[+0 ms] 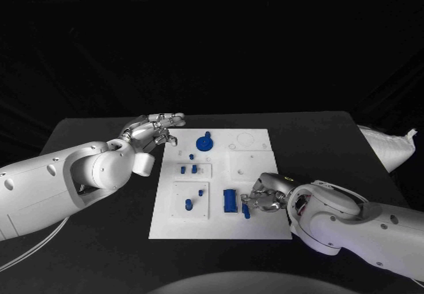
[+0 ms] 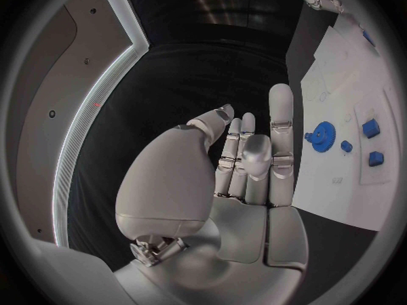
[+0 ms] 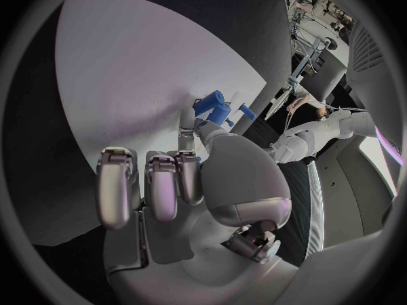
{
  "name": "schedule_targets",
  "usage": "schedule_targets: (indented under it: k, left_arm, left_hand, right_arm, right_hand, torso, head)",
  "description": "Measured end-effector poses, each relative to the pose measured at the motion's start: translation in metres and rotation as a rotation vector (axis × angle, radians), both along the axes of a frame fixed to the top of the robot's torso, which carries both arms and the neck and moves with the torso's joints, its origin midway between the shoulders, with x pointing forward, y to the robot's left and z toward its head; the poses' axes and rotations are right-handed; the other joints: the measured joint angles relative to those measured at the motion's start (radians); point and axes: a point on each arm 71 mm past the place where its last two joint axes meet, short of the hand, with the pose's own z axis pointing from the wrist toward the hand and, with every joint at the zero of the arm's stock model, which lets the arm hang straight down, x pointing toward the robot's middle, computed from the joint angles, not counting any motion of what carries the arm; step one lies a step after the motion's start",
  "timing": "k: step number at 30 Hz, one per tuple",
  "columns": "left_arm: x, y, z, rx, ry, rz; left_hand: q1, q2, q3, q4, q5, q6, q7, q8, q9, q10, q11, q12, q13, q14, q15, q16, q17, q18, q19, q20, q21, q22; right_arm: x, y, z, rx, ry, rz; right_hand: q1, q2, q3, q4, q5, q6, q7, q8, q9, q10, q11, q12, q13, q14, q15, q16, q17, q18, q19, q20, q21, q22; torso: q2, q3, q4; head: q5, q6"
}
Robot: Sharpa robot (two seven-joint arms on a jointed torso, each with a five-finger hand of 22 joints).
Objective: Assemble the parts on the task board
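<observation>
The right hand pinches a small blue part at the near right of the task board, just beside the upright blue block on its left, while the farther left hand hovers open-fingered, holding nothing
</observation>
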Motion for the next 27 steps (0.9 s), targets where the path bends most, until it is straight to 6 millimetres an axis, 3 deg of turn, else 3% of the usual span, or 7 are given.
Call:
schedule_targets:
  k: [22, 27]
  left_arm:
    - [0.0000, 0.0001, -0.0002, 0.003, 0.002, -0.002]
    - [-0.0001, 0.0003, -0.0002, 0.003, 0.002, -0.001]
  left_hand:
    - [0.000, 0.000, 0.000, 0.000, 0.000, 0.000, 0.000, 0.000, 0.000, -0.004, -0.004, 0.004, 0.000, 0.000, 0.000, 0.000, 0.000, 0.000, -0.004, 0.004, 0.000, 0.000]
    - [0.000, 0.000, 0.000, 0.000, 0.000, 0.000, 0.000, 0.000, 0.000, -0.004, -0.004, 0.004, 0.000, 0.000, 0.000, 0.000, 0.000, 0.000, -0.004, 0.004, 0.000, 0.000]
  right_arm:
    - [0.0000, -0.0027, 0.0042, 0.030, -0.039, -0.025]
    - [-0.0020, -0.0056, 0.0061, 0.030, -0.041, -0.024]
  right_hand:
    - [-0.044, -0.015, -0.036, 0.035, -0.003, -0.007, -0.001, 0.011, 0.022, 0.002, -0.005, 0.000, 0.001, 0.000, 0.000, 0.000, 0.000, 0.001, 0.000, 0.000, 0.000, 0.001]
    - [-0.049, -0.020, -0.056, 0.039, -0.041, -0.010, 0.002, 0.013, 0.030, 0.004, -0.007, 0.000, 0.001, 0.000, 0.000, 0.000, 0.000, 0.002, 0.000, 0.000, 0.000, 0.001]
  torso:
    - [0.000, 0.0001, 0.0000]
    - [0.000, 0.0005, 0.0001]
  head:
    - [0.000, 0.001]
    - [-0.001, 0.002]
